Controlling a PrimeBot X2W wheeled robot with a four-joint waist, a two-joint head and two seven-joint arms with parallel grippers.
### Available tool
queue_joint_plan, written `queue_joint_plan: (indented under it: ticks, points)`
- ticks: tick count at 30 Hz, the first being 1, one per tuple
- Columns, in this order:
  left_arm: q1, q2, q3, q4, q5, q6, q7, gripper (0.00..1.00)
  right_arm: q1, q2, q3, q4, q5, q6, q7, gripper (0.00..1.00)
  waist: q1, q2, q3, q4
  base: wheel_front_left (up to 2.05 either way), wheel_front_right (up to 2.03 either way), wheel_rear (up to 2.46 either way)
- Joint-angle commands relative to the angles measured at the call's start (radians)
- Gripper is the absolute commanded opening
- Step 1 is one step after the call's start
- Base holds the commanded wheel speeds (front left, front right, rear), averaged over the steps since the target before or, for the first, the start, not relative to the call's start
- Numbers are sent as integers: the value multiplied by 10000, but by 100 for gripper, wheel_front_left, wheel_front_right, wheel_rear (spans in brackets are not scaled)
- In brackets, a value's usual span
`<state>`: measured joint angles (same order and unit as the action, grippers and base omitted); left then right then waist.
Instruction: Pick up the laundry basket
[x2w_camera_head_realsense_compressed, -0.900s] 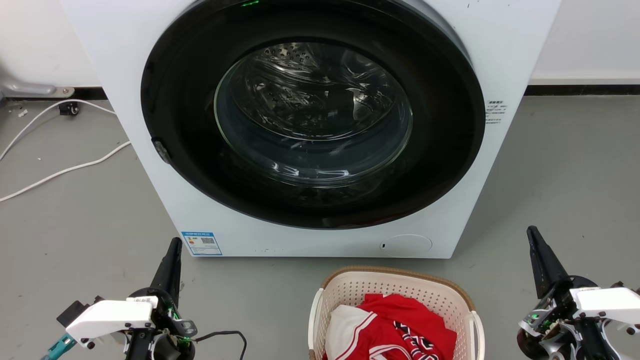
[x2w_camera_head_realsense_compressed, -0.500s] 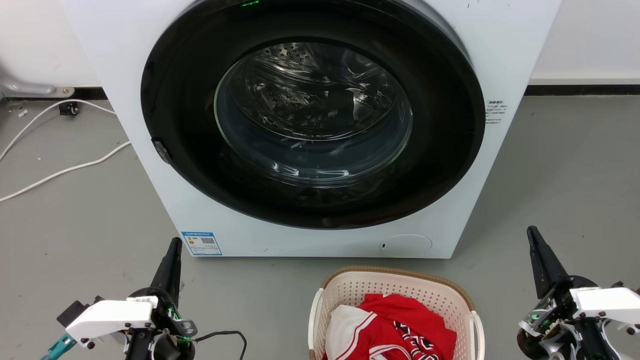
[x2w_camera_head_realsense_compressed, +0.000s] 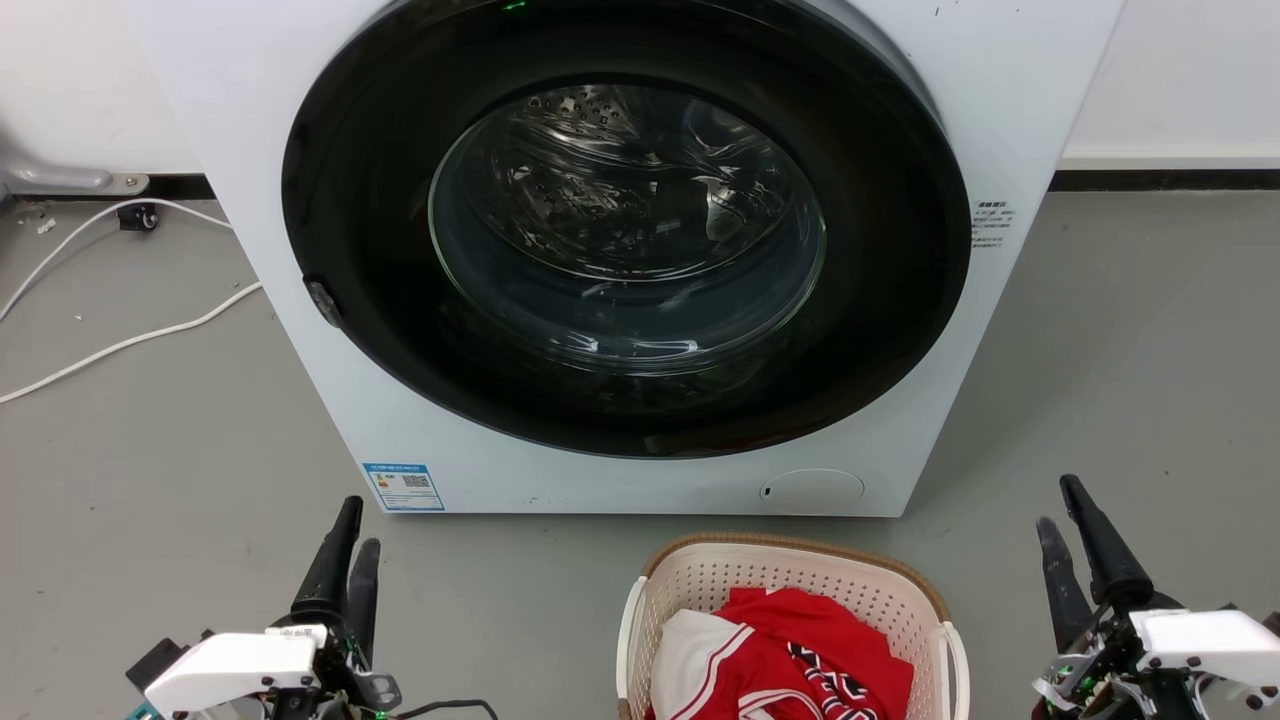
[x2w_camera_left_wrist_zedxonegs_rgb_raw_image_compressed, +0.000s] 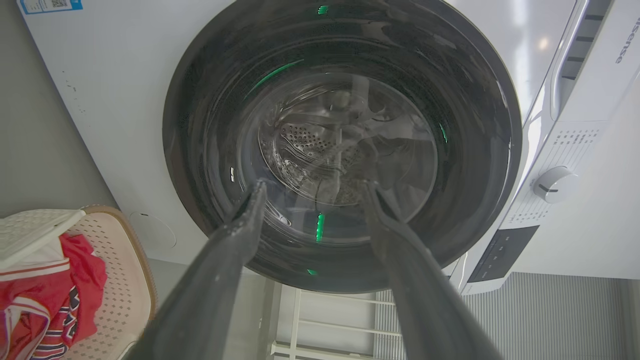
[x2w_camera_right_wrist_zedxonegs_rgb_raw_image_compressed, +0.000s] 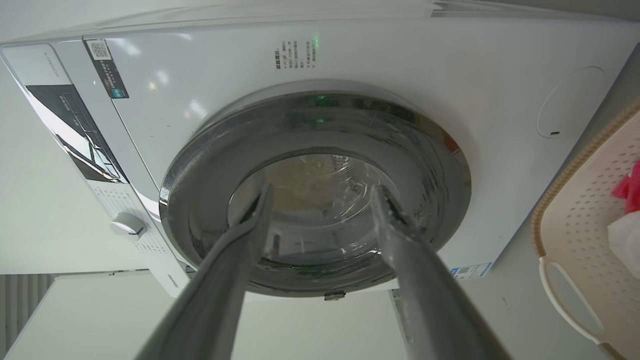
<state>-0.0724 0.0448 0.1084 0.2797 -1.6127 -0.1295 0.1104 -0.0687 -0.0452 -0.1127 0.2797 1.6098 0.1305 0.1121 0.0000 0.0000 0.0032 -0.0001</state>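
Note:
The laundry basket (x2w_camera_head_realsense_compressed: 800, 572) stands on the grey floor just in front of the washing machine, at the bottom centre of the head view. It is cream-white and perforated, with a brown rim and white side handles. A red and white garment (x2w_camera_head_realsense_compressed: 800, 650) lies inside it. My left gripper (x2w_camera_head_realsense_compressed: 360, 522) is open to the basket's left, well apart from it. My right gripper (x2w_camera_head_realsense_compressed: 1056, 502) is open to its right, also apart. The left wrist view has the left gripper (x2w_camera_left_wrist_zedxonegs_rgb_raw_image_compressed: 314, 183) empty, with the basket (x2w_camera_left_wrist_zedxonegs_rgb_raw_image_compressed: 120, 260) at lower left. In the right wrist view the right gripper (x2w_camera_right_wrist_zedxonegs_rgb_raw_image_compressed: 322, 187) is empty, with the basket (x2w_camera_right_wrist_zedxonegs_rgb_raw_image_compressed: 580, 220) at right.
A white front-loading washing machine (x2w_camera_head_realsense_compressed: 1000, 120) with a shut round dark door (x2w_camera_head_realsense_compressed: 625, 230) rises close behind the basket. White cables (x2w_camera_head_realsense_compressed: 120, 342) trail over the floor at the left. Bare grey floor lies on both sides of the machine.
Both grippers sit lower in the head view than before. Each now shows two parted fingers where a single dark finger shape showed earlier. The basket has not moved.

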Motion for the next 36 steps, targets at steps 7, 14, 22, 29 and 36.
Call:
queue_joint_plan:
  ticks: [7, 14, 22, 29, 36]
  points:
    - [-119, 25, 75, -453, 996, -9, -448, 100, -62, -14, -31, -453, -869, 2, -457, 100, 0, 0, 18, -5, 0, 0, 0]
    - [-86, 30, 89, -782, 2282, 121, -774, 100, 33, -19, -8, -993, -2409, 2, -784, 100, 0, 0, 43, -12, 0, 0, 0]
    - [-4, 34, -94, -1156, 3685, 424, -1076, 100, 126, -24, 70, -1507, -4209, 2, -1087, 100, 0, 0, 71, -20, 0, 0, 0]
    - [80, 38, -341, -1436, 5130, 737, -1359, 100, 222, -28, 252, -1965, -6011, 2, -1367, 100, 0, 0, 99, -37, 0, 0, 0]
    - [158, 42, -512, -1663, 6338, 996, -1616, 100, 364, -33, 334, -2254, -7338, 3, -1626, 100, 0, 0, 109, -61, 0, 0, 0]
